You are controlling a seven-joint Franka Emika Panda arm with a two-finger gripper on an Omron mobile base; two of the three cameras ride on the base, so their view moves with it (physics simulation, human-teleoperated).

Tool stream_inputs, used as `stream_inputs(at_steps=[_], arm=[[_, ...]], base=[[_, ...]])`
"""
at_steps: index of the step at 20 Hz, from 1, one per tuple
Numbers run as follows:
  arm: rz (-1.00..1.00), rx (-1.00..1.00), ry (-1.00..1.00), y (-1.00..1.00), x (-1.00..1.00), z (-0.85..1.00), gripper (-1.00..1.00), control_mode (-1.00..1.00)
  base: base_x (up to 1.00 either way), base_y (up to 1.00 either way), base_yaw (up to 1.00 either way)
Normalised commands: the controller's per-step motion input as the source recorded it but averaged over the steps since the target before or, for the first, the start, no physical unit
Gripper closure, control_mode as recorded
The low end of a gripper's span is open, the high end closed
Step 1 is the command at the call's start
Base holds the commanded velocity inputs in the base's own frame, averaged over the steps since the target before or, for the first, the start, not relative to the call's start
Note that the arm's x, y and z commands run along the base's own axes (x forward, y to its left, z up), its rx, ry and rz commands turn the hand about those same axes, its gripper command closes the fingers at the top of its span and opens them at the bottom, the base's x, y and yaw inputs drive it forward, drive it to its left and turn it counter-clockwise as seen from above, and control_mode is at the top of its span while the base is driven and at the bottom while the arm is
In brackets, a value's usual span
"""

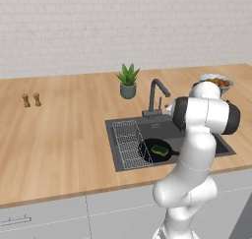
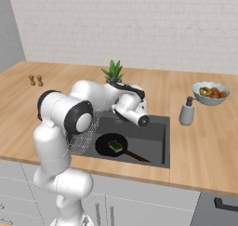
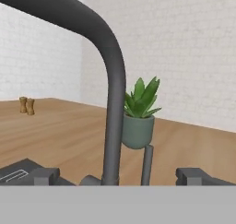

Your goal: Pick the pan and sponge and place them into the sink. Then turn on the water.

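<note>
The black pan (image 1: pixel 153 151) lies flat in the dark grey sink (image 1: pixel 221 147), and its brown handle (image 2: pixel 137 156) points toward the front right corner. The green sponge (image 1: pixel 159 149) rests inside the pan. My gripper (image 3: pixel 119 176) is open at the back edge of the sink, and its fingertips (image 3: pixel 44 174) stand wide apart on either side of the faucet's base. The dark curved faucet (image 3: pixel 113 103) rises right in front of the hand, with its thin lever (image 3: pixel 147 165) beside it. No water stream is in view at the spout (image 1: pixel 167 93).
A wire rack (image 1: pixel 129 144) fills the sink's left side. A potted plant (image 1: pixel 128 83) stands just behind the faucet. A soap dispenser (image 2: pixel 187 112) and a fruit bowl (image 2: pixel 211 92) sit right of the sink. Two small shakers (image 1: pixel 31 100) stand far left.
</note>
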Motion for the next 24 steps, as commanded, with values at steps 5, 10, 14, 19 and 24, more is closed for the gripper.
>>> stream_inputs(at_steps=[5,10,14,19,24], arm=[[0.03,0.01,0.0,0.01,0.15,-0.2,-1.0,-1.0],[0.12,0.06,-0.06,-0.03,0.0,-0.1,-1.0,-1.0],[0.15,0.1,-0.1,-0.13,0.0,0.0,-1.0,-1.0],[0.14,0.09,-0.1,-0.11,0.02,0.0,-1.0,-1.0],[0.08,0.03,-0.07,0.0,0.01,0.0,-1.0,-1.0]], base=[[0.0,0.0,0.0],[0.0,0.0,0.0],[0.0,0.0,0.0],[0.0,0.0,0.0],[0.0,0.0,0.0]])
